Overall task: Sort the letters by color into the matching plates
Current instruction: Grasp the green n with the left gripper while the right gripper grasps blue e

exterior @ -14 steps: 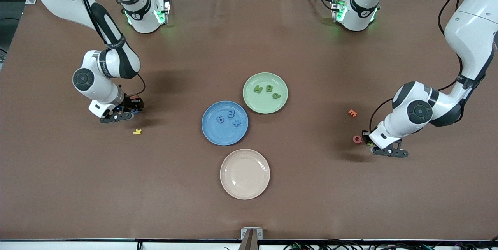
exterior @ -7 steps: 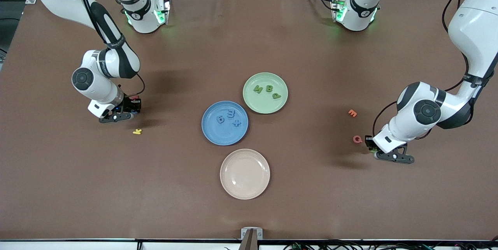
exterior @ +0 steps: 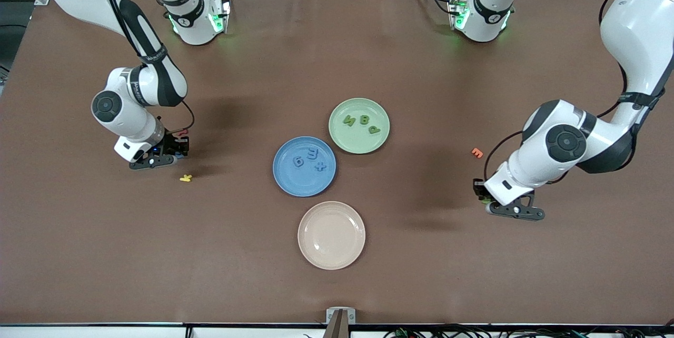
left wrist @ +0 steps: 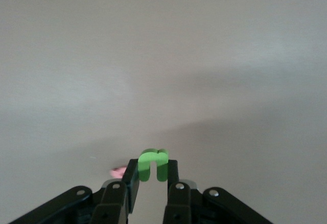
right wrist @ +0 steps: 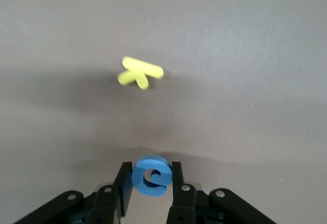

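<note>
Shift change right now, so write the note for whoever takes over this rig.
Left gripper: shut on a green letter, over the table at the left arm's end, close to a pink letter.
Right gripper: shut on a blue letter, over the table at the right arm's end, close to a yellow letter.
Done: three green letters lie in the green plate, three blue ones in the blue plate.
Left: carry the held green letter to the green plate and the held blue one to the blue plate.
The beige plate holds nothing. An orange letter lies on the table; leave it and the yellow one.
</note>
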Motion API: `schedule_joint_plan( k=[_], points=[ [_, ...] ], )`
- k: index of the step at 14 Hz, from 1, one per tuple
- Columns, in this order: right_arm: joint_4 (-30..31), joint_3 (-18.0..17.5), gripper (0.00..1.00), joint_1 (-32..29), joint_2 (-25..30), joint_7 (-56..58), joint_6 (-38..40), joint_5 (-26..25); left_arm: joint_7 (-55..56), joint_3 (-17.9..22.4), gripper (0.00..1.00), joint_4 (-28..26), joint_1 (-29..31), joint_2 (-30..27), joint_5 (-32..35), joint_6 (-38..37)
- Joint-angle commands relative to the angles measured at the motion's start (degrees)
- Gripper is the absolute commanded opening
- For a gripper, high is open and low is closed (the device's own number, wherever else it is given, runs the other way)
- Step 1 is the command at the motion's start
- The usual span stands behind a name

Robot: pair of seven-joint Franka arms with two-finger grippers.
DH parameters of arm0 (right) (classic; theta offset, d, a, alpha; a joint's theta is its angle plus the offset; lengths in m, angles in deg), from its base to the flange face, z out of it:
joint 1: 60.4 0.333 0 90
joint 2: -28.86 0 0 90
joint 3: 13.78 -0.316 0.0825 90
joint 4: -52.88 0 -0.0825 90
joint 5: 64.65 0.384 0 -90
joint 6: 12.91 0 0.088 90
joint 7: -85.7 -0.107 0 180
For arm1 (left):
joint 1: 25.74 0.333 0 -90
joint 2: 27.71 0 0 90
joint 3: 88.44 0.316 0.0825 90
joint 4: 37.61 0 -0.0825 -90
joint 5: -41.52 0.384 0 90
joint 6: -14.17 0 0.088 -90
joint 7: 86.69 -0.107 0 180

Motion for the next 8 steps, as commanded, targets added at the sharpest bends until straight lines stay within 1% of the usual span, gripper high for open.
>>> schedule_joint_plan(
  k=[1, 3, 5, 7, 8],
  points=[
    [-6.44, -0.36, 0.11, 3.25, 1.85, -6.26, 10.44, -0.59, 4.93, -2.30, 0.00, 0.36, -1.16, -0.88, -1.97, -1.69],
    [-13.91, -0.53, 0.11, 7.02, 1.14, -14.24, 18.44, -0.42, 9.67, -2.84, 0.00, 0.44, -4.05, -0.97, -2.06, -3.00],
    [-22.16, -0.54, 0.11, 13.43, -1.91, -24.78, 24.78, -0.07, 16.17, -2.93, 0.00, 0.53, -6.43, -0.88, -2.06, -3.53],
    [-26.84, -0.54, 0.11, 18.70, -5.43, -33.23, 25.69, 0.29, 19.61, -3.36, 0.00, 2.02, -8.54, -0.88, -2.24, -3.71],
    [-29.21, -0.54, 0.11, 21.78, -7.63, -37.88, 25.43, 1.25, 21.72, -3.45, 0.00, 2.55, -9.86, -0.88, -2.85, -4.67]
  ],
)
